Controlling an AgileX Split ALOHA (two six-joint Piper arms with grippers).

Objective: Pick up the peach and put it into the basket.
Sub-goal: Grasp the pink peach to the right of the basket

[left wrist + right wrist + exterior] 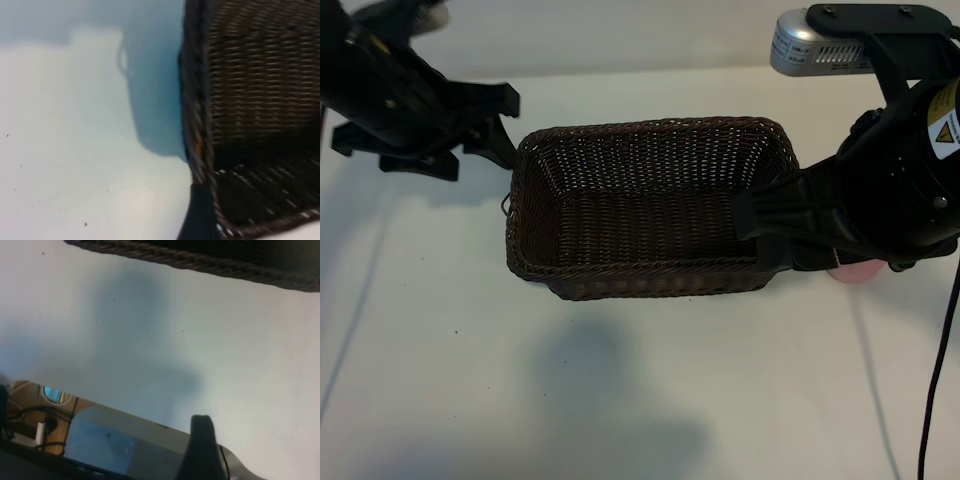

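Note:
The dark brown woven basket stands mid-table with nothing inside it. The peach is a pale pink bit showing on the table just outside the basket's right end, mostly hidden under my right arm. My right gripper hangs over the basket's right wall, open and holding nothing. The right wrist view shows one dark finger and the basket rim, but no peach. My left gripper is open beside the basket's far left corner. In the left wrist view one finger sits against the basket wall.
A silver camera housing sits above the right arm. A black cable runs down the right side. The table's front edge shows in the right wrist view. White tabletop stretches in front of the basket.

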